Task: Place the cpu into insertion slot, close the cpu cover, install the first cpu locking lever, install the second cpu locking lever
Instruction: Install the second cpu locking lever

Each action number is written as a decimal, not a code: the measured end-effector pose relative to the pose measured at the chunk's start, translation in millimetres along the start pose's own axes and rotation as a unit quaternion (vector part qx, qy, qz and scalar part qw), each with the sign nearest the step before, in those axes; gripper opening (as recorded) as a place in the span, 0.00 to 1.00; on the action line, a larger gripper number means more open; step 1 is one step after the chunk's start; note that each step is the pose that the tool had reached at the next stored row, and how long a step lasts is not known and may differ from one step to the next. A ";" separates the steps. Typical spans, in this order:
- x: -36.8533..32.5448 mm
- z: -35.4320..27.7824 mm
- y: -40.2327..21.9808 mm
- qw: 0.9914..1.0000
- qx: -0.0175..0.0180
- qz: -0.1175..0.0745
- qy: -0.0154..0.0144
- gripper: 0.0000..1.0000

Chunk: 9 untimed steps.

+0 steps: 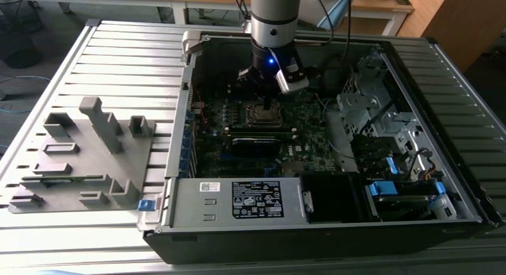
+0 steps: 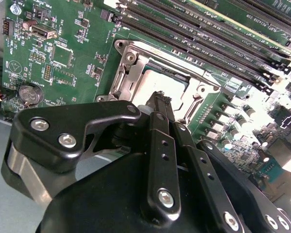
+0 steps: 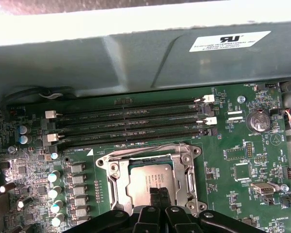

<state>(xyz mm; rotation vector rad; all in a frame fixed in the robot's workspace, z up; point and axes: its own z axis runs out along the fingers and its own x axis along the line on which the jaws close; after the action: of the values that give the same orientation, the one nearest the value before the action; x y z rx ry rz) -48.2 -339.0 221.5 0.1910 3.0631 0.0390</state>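
cpu [image 3: 148, 180]: seated in socket on motherboard [image 3: 242, 150], cover [image 3: 111, 182] framing it | we judge it light, rigid, fragile underneath; take by edges only | gripper [image 2: 161, 99]: we see jaws closed together, holding nothing, tips at cpu top

Open computer case [image 1: 316, 224] lying flat on a slatted metal table [image 1: 127, 56], green motherboard [image 3: 233, 145] exposed inside. Long black memory slots [image 3: 131, 124] run side by side across it, a round coin battery [image 3: 257, 120] near one end. A grey fixture block [image 1: 79, 162] sits on the table at the exterior view's left.
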 end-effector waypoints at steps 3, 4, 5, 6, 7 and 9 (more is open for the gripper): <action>0.0 -0.1 0.0 1.000 0.000 0.000 0.000 0.11; 0.0 -0.1 0.0 1.000 0.000 0.000 0.000 0.11; 0.0 -0.3 -0.1 1.000 0.000 0.000 0.000 0.11; 0.0 -0.6 -0.2 1.000 0.000 0.000 0.000 0.11; -0.1 -1.2 -0.2 1.000 0.000 0.000 0.000 0.11; -0.3 -4.3 0.0 1.000 -0.001 0.000 0.000 0.11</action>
<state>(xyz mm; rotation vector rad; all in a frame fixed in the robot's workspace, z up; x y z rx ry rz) -48.2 -339.2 225.8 0.1911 3.0632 0.0414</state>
